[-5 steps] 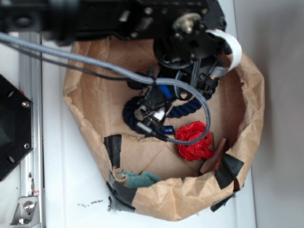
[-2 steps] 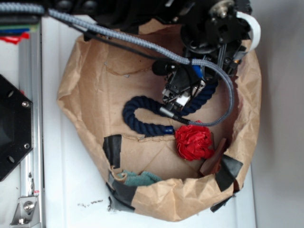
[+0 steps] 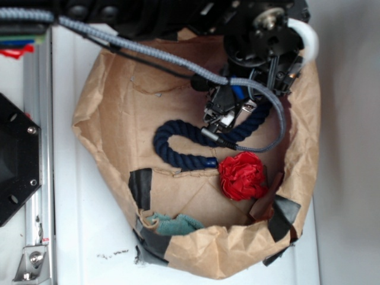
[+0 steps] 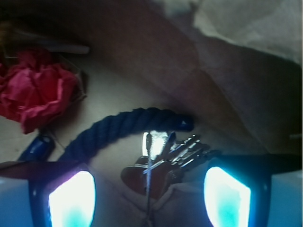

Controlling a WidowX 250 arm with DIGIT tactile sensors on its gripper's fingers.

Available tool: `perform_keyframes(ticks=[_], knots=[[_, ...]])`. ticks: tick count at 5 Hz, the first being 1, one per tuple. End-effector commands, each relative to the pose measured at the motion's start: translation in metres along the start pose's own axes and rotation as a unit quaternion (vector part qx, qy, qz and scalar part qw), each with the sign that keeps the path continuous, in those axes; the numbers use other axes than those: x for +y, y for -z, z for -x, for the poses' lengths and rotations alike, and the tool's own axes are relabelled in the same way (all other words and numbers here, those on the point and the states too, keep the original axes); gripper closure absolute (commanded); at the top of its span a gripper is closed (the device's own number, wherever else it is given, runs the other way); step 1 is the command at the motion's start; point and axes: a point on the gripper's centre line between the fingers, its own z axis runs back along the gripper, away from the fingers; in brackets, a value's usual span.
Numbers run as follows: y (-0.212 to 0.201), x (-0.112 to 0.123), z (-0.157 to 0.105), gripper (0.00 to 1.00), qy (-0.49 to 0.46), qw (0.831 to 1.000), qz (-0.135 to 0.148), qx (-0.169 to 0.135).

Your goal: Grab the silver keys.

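Observation:
The silver keys (image 4: 163, 156) are a small shiny bunch lying on brown paper, seen in the wrist view just below the end of the navy rope (image 4: 118, 127). My gripper (image 4: 149, 191) is open. Its two glowing fingers stand left and right of the keys, which lie in the gap between them and a little ahead, untouched. In the exterior view my gripper (image 3: 225, 116) hangs over the right end of the rope (image 3: 178, 148) inside the paper bag, and the keys are hidden under it.
The crumpled brown paper bag (image 3: 89, 119) walls in everything. A red fabric flower (image 3: 241, 175) lies close in front of the gripper and also shows in the wrist view (image 4: 35, 94). A teal cloth (image 3: 175, 224) and black tape (image 3: 141, 185) sit at the front rim.
My arm has moved right and towards the back of the bag, from over the rope's middle to its right end. In the last half second it shifted only slightly.

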Motion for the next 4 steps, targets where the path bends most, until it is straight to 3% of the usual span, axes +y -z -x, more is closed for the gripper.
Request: perform_keyframes(ticks=[1, 2, 3, 4], knots=[[-0.010, 0.004, -0.001, 0.00, -0.013, 1.000, -0.010, -0.017], [0.002, -0.004, -0.002, 0.00, -0.008, 1.000, 0.006, -0.005], [0.013, -0.008, -0.002, 1.00, -0.027, 1.000, 0.005, 0.002], [0.012, -0.008, -0.002, 1.00, -0.026, 1.000, 0.001, -0.004]])
